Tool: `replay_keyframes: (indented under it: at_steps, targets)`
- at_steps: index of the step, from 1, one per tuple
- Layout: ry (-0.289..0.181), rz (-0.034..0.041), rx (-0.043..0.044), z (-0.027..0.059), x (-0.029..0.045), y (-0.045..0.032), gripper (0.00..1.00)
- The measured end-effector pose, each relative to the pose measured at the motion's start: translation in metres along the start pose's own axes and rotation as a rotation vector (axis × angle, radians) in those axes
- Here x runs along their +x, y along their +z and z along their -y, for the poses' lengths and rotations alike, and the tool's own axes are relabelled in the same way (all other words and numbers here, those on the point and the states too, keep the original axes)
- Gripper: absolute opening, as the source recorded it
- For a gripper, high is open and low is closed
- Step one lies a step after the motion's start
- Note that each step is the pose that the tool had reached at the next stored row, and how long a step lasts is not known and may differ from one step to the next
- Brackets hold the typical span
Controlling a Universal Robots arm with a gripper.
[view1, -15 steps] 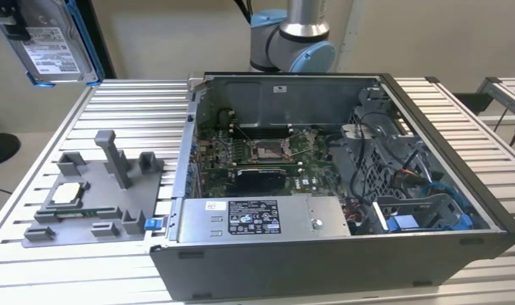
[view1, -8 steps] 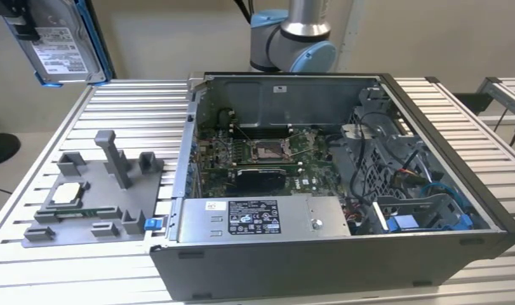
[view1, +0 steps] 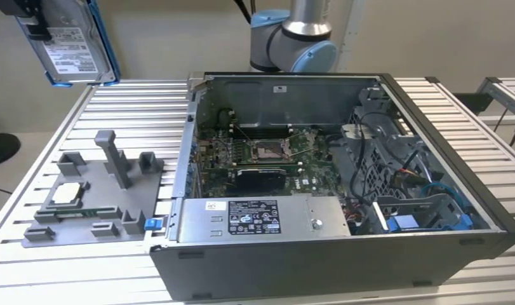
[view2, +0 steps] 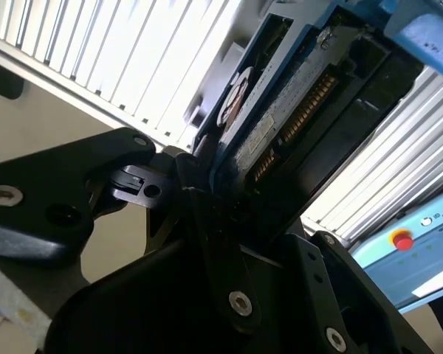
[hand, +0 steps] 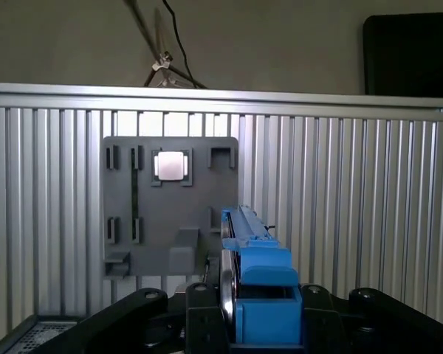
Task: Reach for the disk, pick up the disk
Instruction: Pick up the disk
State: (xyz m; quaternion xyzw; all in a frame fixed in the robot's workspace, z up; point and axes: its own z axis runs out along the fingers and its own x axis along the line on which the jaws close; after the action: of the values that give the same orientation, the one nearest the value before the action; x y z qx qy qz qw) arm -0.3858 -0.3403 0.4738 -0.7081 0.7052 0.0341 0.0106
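Note:
The disk (view1: pixel 72 49), a silver-grey drive with a white label and blue side rails, hangs in the air above the table's far corner at the exterior view's left. My gripper (view1: pixel 33 20) is shut on its upper end. In the first wrist view the disk (hand: pixel 252 269) appears edge-on, with its blue rail running out from between the black fingers (hand: pixel 199 324). The second wrist view looks along the disk (view2: pixel 284 110), connector side showing, clamped in my gripper (view2: pixel 207 181).
An open computer case (view1: pixel 325 264) takes up the middle of the slatted table. A grey fixture plate (view1: pixel 100 203) lies at the exterior view's left, carrying a small silver chip (view1: pixel 68 192). The arm's base (view1: pixel 293 39) rises behind the case.

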Motion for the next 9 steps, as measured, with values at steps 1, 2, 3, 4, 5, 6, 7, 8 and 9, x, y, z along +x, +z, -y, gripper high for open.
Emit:
replay_keyframes:
  at_steps: [1, 2, 3, 4, 5, 6, 7, 8, 9]
  targets:
    - [0.000, 0.0000, 0.0001, 0.0024, 0.0000, 0.0000, 0.00]
    - [0.000, 0.0000, 0.0000, 0.0049, 0.0000, -0.0002, 0.00]
    - [0.000, 0.0000, -0.0001, 0.0073, 0.0000, -0.0003, 0.00]
    - [0.000, 0.0000, -0.0001, 0.0097, 0.0000, -0.0003, 0.00]
    - [0.000, 0.0000, 0.0000, 0.0118, 0.0001, -0.0004, 0.00]
    - [0.000, 0.0000, 0.0000, 0.0141, 0.0000, -0.0005, 0.00]
    - [0.000, 0.0000, 0.0000, 0.0164, 0.0001, -0.0005, 0.00]
    - [0.000, 0.0000, 0.0000, 0.0187, 0.0001, -0.0006, 0.00]
    - [0.000, 0.0000, 0.0000, 0.0211, 0.0001, -0.0007, 0.00]
